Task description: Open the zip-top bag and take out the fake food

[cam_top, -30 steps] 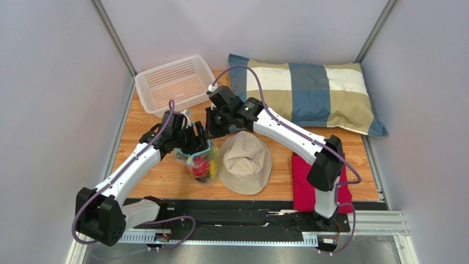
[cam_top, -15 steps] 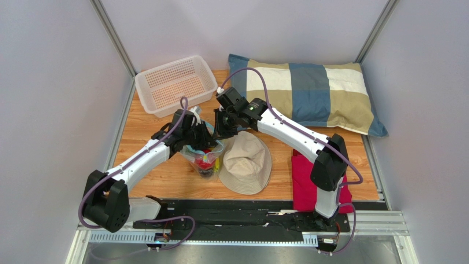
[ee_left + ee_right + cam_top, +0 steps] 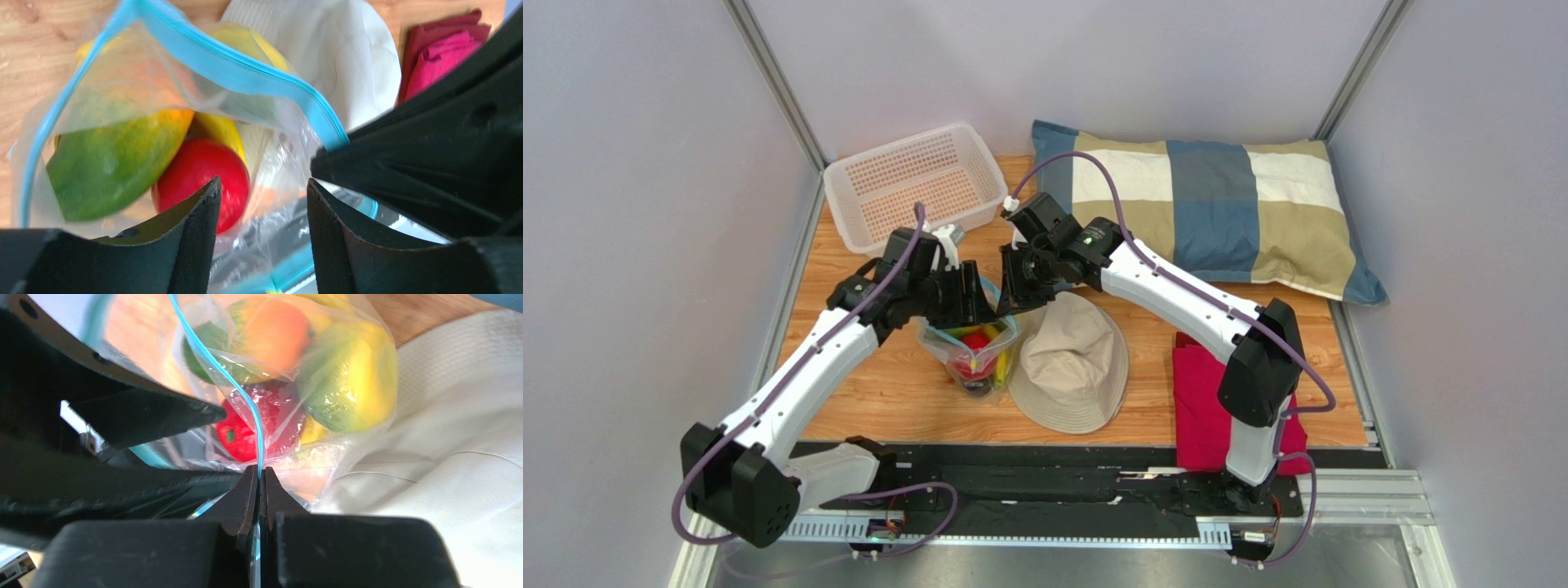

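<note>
The zip-top bag (image 3: 979, 349), just beside the hat (image 3: 1073, 361), gapes wider than a second ago: the right gripper (image 3: 259, 478) pinches its blue strip, the left gripper (image 3: 261, 226) stands spread over the bag's mouth — so the fake food (image 3: 199, 177) inside looks reachable.

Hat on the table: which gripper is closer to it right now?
Right. The right gripper pinches the rim of the zip-top bag right beside the hat; the left gripper sits across the bag's mouth, farther from it.
</note>
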Robot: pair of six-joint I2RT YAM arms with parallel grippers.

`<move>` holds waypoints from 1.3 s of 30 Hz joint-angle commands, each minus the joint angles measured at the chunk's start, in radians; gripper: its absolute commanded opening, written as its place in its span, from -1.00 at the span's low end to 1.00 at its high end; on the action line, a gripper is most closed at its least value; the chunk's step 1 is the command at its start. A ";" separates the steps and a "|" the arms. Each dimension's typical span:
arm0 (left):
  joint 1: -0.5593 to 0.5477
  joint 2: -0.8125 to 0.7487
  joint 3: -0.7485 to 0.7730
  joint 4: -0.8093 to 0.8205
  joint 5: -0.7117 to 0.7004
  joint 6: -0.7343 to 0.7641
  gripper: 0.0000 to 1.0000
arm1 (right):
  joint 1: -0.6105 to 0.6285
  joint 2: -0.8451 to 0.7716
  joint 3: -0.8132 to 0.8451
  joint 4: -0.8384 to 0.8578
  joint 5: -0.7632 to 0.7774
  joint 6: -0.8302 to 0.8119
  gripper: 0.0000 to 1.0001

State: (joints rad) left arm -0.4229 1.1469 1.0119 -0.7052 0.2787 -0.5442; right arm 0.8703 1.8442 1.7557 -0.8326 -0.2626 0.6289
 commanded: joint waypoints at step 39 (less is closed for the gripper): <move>0.003 -0.157 -0.101 -0.191 0.005 -0.013 -0.79 | 0.081 -0.037 0.056 0.029 0.039 -0.046 -1.00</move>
State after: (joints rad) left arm -0.4194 1.1019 0.8497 -0.8875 0.3191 -0.5388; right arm 0.9482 1.8488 1.8339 -0.8402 -0.2630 0.6033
